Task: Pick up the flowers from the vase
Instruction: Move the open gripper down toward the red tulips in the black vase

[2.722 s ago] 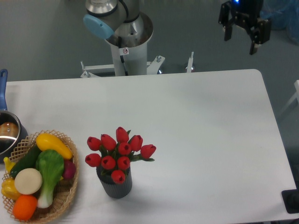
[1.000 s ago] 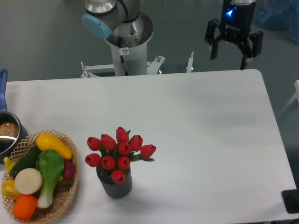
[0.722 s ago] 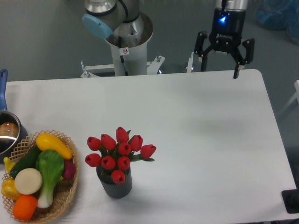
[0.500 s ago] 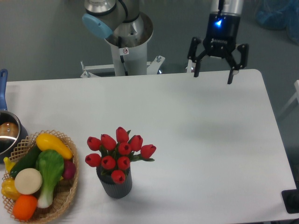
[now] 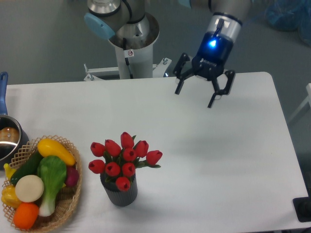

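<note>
The flowers (image 5: 124, 158), a bunch of red tulip buds with green leaves, stand in the vase (image 5: 119, 192), a small dark grey ribbed cylinder near the table's front, left of centre. My gripper (image 5: 194, 98) hangs above the table's far middle, well up and to the right of the flowers. Its two black fingers (image 5: 214, 96) are spread wide apart with nothing between them. A blue light glows on its body.
A wicker basket (image 5: 68, 206) of toy vegetables sits at the front left, close to the vase. A metal pot (image 5: 7, 139) with a blue handle is at the left edge. The robot base (image 5: 132, 43) stands behind the table.
The gripper has come down and leftward from the far right corner toward the table's middle, tilting as it goes. It stays open. The flowers and vase have not moved.
</note>
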Motion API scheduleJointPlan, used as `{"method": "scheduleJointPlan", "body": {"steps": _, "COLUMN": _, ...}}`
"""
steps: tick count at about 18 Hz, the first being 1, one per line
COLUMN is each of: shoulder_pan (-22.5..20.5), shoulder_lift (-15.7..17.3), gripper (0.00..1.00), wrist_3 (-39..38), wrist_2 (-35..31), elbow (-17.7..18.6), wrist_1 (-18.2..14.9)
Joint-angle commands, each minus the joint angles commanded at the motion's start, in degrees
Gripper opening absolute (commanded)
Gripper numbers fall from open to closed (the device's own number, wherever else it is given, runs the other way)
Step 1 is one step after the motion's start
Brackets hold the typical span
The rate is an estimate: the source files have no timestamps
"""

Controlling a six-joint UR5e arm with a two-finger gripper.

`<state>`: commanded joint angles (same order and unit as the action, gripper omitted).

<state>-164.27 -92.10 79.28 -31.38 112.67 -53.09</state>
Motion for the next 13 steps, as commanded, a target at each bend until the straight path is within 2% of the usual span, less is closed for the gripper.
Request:
{"method": "scheduleJointPlan", "body": {"steps": 4, "shoulder_pan": 0.53, "shoulder_lift": -3.17, "gripper": 1.0, "wrist_3": 2.8, "wrist_2": 1.41, "elbow": 0.18, "wrist_1": 1.15}}
{"method": "scheduleJointPlan", "body": {"steps": 7, "shoulder_pan": 0.62, "shoulder_lift": -5.53, "gripper": 1.0, "wrist_3": 3.43, "wrist_2": 6.41, "elbow": 0.18, "wrist_1": 1.15}}
{"method": "scheduleJointPlan", "body": {"steps": 13, "shoulder_pan": 1.23, "shoulder_lift": -10.37, "gripper": 1.0, "wrist_3": 10.89, "wrist_2": 6.95, "elbow": -0.17, "wrist_1": 1.23}}
